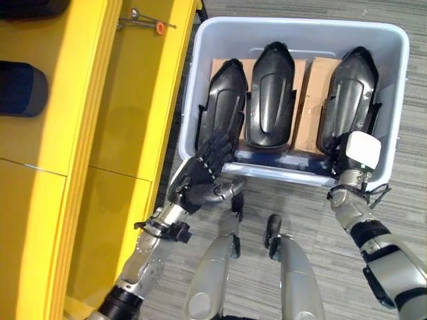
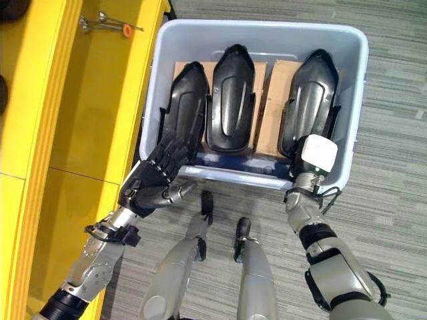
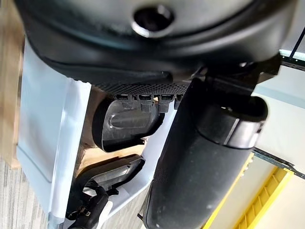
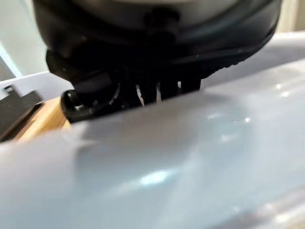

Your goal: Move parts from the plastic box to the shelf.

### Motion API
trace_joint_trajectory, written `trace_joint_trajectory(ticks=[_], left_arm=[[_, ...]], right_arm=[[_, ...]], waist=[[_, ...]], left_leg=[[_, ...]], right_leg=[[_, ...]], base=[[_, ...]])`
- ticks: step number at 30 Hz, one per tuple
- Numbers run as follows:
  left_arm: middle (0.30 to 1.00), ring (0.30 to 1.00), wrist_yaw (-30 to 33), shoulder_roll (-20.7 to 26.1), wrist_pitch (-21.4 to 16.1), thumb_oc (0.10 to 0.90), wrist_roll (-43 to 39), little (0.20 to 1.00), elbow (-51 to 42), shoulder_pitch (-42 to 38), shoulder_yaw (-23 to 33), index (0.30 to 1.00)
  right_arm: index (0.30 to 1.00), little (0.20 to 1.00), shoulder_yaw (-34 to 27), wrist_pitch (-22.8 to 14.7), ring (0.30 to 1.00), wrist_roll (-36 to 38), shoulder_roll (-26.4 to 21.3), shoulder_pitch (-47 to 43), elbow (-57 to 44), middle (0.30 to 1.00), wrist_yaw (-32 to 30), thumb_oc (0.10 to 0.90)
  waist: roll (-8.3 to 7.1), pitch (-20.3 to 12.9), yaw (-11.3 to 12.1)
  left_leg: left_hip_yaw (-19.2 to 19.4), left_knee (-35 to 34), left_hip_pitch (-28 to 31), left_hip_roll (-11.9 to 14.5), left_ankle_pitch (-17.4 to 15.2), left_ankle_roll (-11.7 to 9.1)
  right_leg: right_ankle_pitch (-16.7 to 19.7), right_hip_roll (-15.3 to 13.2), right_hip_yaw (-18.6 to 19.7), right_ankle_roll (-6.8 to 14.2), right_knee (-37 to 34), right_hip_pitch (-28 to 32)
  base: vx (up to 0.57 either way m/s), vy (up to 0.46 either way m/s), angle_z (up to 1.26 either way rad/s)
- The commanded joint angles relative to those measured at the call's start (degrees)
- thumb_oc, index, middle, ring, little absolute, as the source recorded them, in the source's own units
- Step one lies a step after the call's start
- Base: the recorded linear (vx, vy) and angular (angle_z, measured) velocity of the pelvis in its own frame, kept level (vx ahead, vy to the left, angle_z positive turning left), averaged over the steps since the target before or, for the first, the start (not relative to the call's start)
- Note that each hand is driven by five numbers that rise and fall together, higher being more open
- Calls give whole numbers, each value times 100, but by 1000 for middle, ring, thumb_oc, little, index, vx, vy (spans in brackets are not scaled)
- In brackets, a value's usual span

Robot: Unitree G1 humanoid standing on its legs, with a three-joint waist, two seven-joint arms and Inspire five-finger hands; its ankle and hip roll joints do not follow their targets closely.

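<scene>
Three black moulded parts stand side by side in a pale blue plastic box (image 1: pixel 300 27): a left part (image 1: pixel 223 100), a middle part (image 1: pixel 270 93) and a right part (image 1: pixel 350 93), with cardboard behind them. My left hand (image 1: pixel 200 173) reaches over the box's near left rim. Its fingers hover straight above the lower end of the left part, and the thumb stays outside the rim. My right hand (image 1: pixel 360 150), with its white cover, sits at the near end of the right part. Its fingers dip behind the box wall (image 4: pixel 190 157) and are hidden.
A yellow shelf (image 1: pixel 127 113) runs along the left, close beside the box. On it lie a dark blue object (image 1: pixel 20 87) and a small metal tool with an orange tip (image 1: pixel 143 23). Grey carpet floor surrounds the box.
</scene>
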Motion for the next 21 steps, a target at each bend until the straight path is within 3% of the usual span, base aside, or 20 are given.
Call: trace_joint_trajectory(ticks=[1,5,6,8,11,14,15,21], left_arm=[[1000,1000,-382,-162,-810,900,-14,1000,-530,-257,102,1000],[1000,1000,-380,-151,-837,900,-29,1000,-522,-253,118,1000],[1000,1000,-387,-118,-871,900,-22,1000,-510,-231,167,1000],[1000,1000,-583,2,-935,900,-86,1000,-586,-64,377,1000],[1000,1000,-687,35,-944,900,-149,1000,-654,20,459,1000],[1000,1000,-534,89,-923,900,-71,1000,-753,107,584,1000],[1000,1000,-510,73,-865,900,-111,1000,-793,183,644,1000],[1000,1000,-387,-22,-626,900,-68,1000,-885,439,779,1000]], right_arm=[[300,300,220,232,300,-432,122,745,543,300,8,400],[300,300,293,195,300,-597,84,766,386,300,-131,400],[300,300,412,196,300,-713,-13,802,73,300,-219,400],[300,300,637,35,300,-1684,-552,1018,-1219,300,-231,400],[300,300,658,-106,300,-1892,-735,1121,-1638,300,-373,400],[300,300,551,-208,300,-2107,-1008,1311,-2540,300,-297,400],[300,300,365,-276,300,-2243,-1161,1548,-3235,300,-233,400],[300,300,-245,-454,300,-2396,-1407,2104,-4205,300,60,400]], waist=[[158,71,-147],[130,71,-171],[73,71,-203],[-206,-42,-325],[-289,-184,-350],[-469,-412,-433],[-599,-630,-540],[-811,-1103,-679]], left_leg=[[7,134,363,-196,-324,146],[0,114,423,-187,-325,142],[-12,92,523,-171,-341,141],[-27,20,930,-88,-396,95],[-23,-19,1033,-43,-411,81],[-27,-102,1285,-6,-457,62],[-36,-151,1562,24,-497,31],[-38,-383,2189,44,-590,7]], right_leg=[[518,1,-193,407,-464,225],[536,12,-167,414,-517,289],[555,23,-124,427,-586,393],[682,47,46,521,-963,838],[780,63,119,561,-1165,960],[889,45,230,628,-1510,1257],[969,50,333,661,-1777,1559],[1181,-1,510,747,-2420,2251]], base=[[-59,25,-3],[-13,4,-1],[-51,-36,-2],[-37,-40,-2],[1,4,-7],[33,21,-11],[113,49,-10],[133,35,-12]])
